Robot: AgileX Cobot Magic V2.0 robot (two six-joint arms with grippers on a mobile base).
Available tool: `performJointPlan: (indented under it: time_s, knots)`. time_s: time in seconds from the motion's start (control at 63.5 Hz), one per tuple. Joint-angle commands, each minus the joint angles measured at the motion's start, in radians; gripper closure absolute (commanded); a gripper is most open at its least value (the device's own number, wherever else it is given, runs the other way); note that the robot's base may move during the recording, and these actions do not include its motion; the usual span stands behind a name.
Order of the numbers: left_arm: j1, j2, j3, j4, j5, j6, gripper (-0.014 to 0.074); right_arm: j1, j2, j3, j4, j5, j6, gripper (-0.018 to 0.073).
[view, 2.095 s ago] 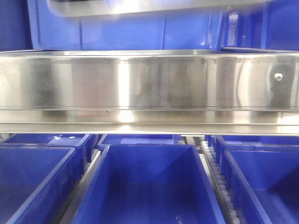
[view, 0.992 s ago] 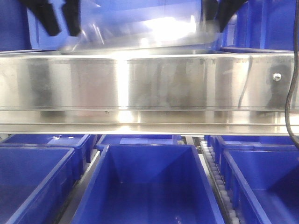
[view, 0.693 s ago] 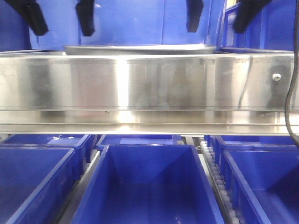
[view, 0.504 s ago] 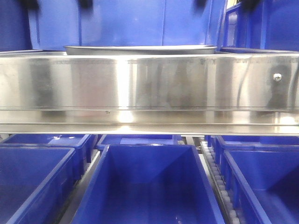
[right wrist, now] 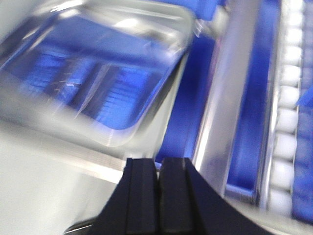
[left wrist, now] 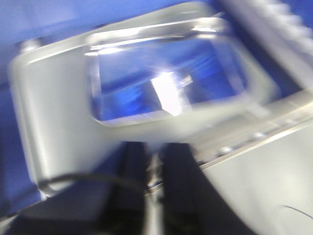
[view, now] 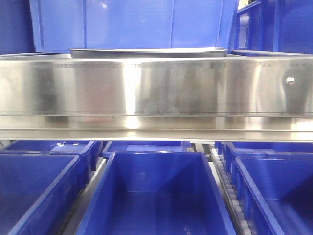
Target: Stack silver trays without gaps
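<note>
While both wrist views are smeared with blur, the front view is sharp.

Silver trays point(view: 146, 51): on the upper level, just behind the top edge of the brushed-steel shelf rail point(view: 156, 93); only a thin flared rim shows from the front, level, so how many lie there I cannot tell.
From the left wrist: one polished tray point(left wrist: 166, 78) seen from above, its floor mirroring blue (edges soft with blur).
From the right wrist: the tray point(right wrist: 98, 68) fills the upper left, rounded corner toward a steel strip.
Left gripper point(left wrist: 152, 196): dark fingers close together with a thin slit between, apart from the tray, nothing held.
Right gripper point(right wrist: 159, 196): black fingers pressed side by side, clear of the tray, nothing between them.
Back bin point(view: 132, 24): tall blue wall right behind the trays.
Lower bins point(view: 156, 196): open blue bins in rows below the rail, roller track point(view: 227, 191) between two of them.
</note>
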Motion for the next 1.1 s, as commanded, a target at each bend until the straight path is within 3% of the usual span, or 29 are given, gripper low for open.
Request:
performJointPlan:
  time_s: [0.0, 0.331, 0.488, 0.63, 0.756, 1.087]
  knots:
    - [-0.038, -0.106, 0.086, -0.004, -0.142, 0.006, 0.0645, 0.008, -0.135, 0.097, -0.021, -0.127, -0.022, 0.0503]
    - [-0.173, -0.492, 0.614, -0.022, -0.536, 0.009, 0.0645, 0.01, -0.6, 0.579, -0.021, -0.396, -0.166, 0.0503]
    - [-0.192, -0.609, 0.803, -0.02, -0.686, 0.009, 0.0645, 0.01, -0.788, 0.735, -0.021, -0.472, -0.207, 0.0503]
    - [-0.192, -0.629, 0.868, -0.022, -0.7, 0.009, 0.0645, 0.01, -0.865, 0.804, -0.021, -0.527, -0.207, 0.0503]
    - [-0.192, -0.629, 0.871, -0.082, -0.7, 0.009, 0.0645, 0.01, -0.863, 0.831, -0.021, -0.555, -0.207, 0.0503]
    - [-0.192, -0.629, 0.871, -0.082, -0.7, 0.009, 0.0645, 0.01, -0.863, 0.835, -0.021, -0.541, -0.207, 0.0503]
